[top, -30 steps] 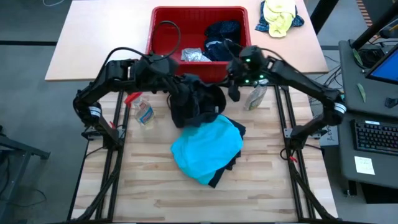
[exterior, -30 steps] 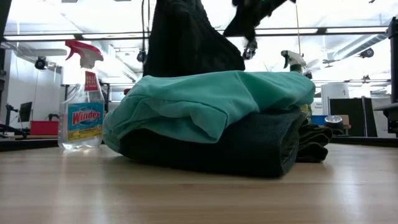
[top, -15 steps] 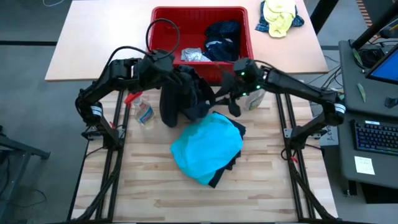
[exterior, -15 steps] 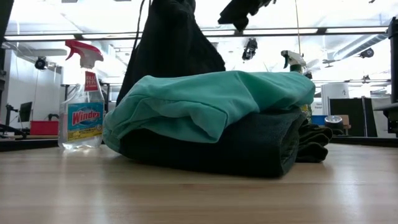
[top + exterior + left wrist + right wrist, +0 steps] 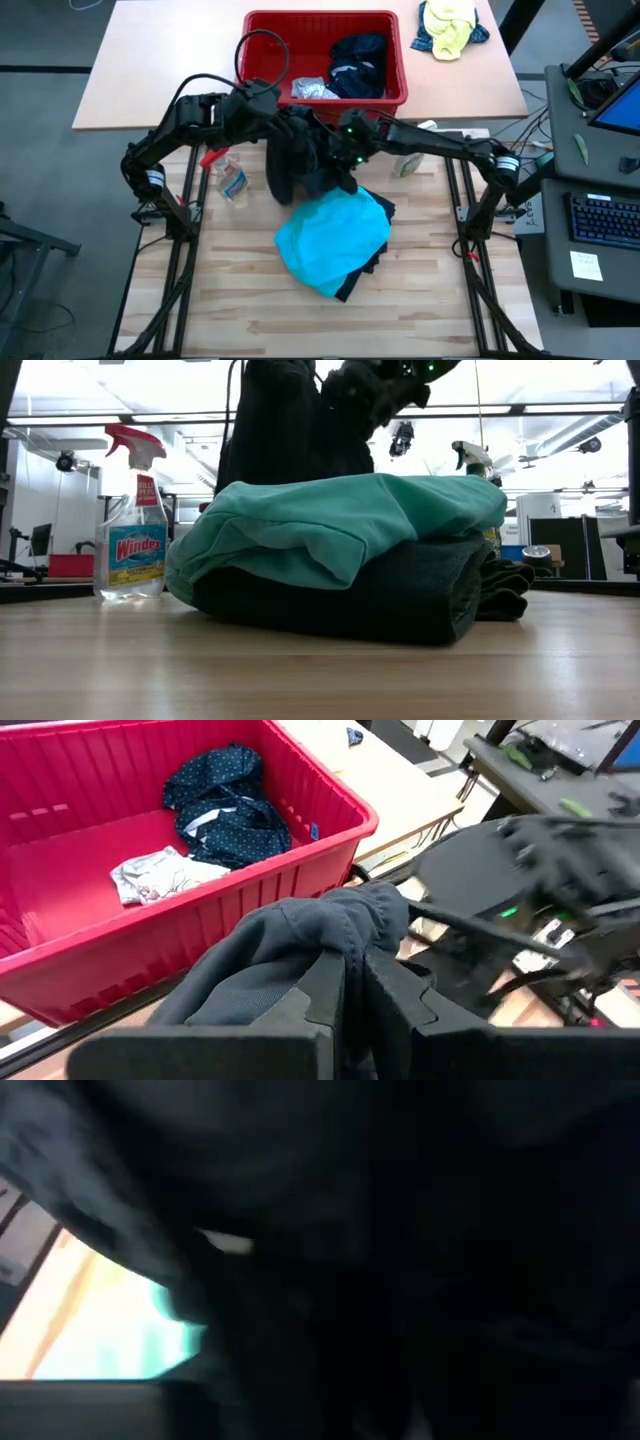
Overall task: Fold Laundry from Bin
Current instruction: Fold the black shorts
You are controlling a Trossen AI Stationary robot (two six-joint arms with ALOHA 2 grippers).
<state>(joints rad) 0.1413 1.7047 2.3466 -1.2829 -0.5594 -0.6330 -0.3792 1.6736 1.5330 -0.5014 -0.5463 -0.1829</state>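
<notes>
A dark grey garment (image 5: pixel 293 165) of the laundry hangs bunched above the table, just in front of the red bin (image 5: pixel 262 40), with my left gripper (image 5: pixel 283 115) shut on it. My right gripper (image 5: pixel 338 160) is up against the garment's right side, and its wrist view shows mostly dark cloth. In the bin lie a navy dotted garment (image 5: pixel 357 52) and a light grey one (image 5: pixel 312 90). A turquoise garment (image 5: pixel 330 235) lies folded on a dark one (image 5: pixel 400 595) on the table. My left gripper pinches a thin fold at the garment's top (image 5: pixel 352 915) between its two fingers. The fingers slant downward from the table's left side. The garment hangs below them, clear of the table, with its lower part behind the folded stack in the low view.
A Windex spray bottle (image 5: pixel 230 182) stands at the left of the garment and another bottle (image 5: pixel 410 157) at the right. A yellow-and-blue cloth bundle (image 5: pixel 450 25) lies at the far right. Bare wood lies in front of the stack.
My right gripper has swung toward the table's left edge and down, from beside the right bottle to the hanging garment. The garment, earlier spread wider between the two arms, now hangs narrower under my left gripper, whose wrist has rolled a little.
</notes>
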